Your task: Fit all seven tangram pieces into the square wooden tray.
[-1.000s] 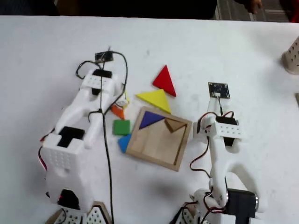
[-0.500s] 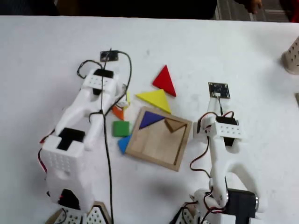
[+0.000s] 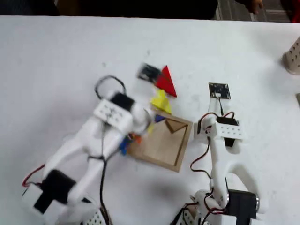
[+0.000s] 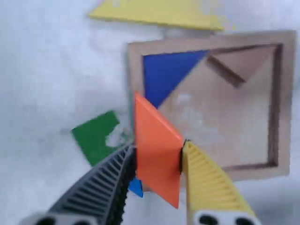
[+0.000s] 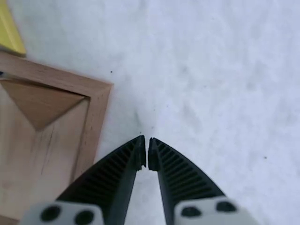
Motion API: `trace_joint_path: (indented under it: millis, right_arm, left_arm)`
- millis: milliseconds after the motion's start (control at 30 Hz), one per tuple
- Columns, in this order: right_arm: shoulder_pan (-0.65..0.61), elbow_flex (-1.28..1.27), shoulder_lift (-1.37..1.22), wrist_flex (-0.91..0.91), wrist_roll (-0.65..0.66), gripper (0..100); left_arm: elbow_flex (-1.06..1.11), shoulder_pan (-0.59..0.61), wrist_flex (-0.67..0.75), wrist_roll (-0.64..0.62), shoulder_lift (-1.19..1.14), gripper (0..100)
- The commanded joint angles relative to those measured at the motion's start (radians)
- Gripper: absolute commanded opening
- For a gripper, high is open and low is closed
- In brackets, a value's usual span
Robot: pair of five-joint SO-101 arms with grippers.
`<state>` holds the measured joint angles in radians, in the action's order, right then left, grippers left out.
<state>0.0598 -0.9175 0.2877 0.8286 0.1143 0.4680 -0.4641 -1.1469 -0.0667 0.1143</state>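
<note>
Two pieces lie in the square wooden tray [image 4: 276, 108] as far as I can make out: a dark blue triangle [image 4: 166, 72] in one corner and a plain wood-coloured triangle [image 4: 239, 63] next to it. My left gripper [image 4: 158, 152] is clamped across the width of the orange parallelogram piece [image 4: 154, 126], which hangs tilted over the tray's rim, just beside the blue one. My right gripper [image 5: 145, 152] is closed on nothing, low over the white table [image 5: 211, 70] near the tray's outer edge.

My worries from here:
- If I let go with the piece tilted like this, I judge it will land on the rim or ride up on the dark blue triangle instead of seating flat
- The grip is narrow, so the parallelogram could pivot between the jaws as I lower it
- A push against the rim would slide the tray, since nothing pins it
- The green square piece [image 4: 93, 136] and a small light blue piece [image 4: 136, 187] sit close under the left jaws, and the yellow triangle [image 4: 159, 11] touches the tray's far side, so a low sweep could scatter them
</note>
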Motion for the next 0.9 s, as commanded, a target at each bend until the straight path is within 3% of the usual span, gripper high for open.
trace_joint_path:
  millis: [0,100,267,467,867]
  right_arm:
    - [-0.002,0.008,0.051,-0.015,0.014,2.1]
    - [-0.002,0.008,0.051,-0.015,0.014,2.1]
    - [-0.001,0.008,0.051,-0.015,0.014,2.1]
    - [-0.001,0.008,0.051,-0.015,0.014,2.1]
    - [-0.005,0.008,0.051,-0.015,0.014,2.1]
  left_arm:
    - [0.146,-0.110,0.161,0.222,0.104,14]
    - [0.244,-0.124,0.281,0.341,0.139,14]
    - [0.293,-0.091,0.384,0.396,0.148,14]
    - [0.304,-0.097,0.385,0.436,0.147,14]
    - [0.370,-0.099,0.411,0.741,0.154,14]
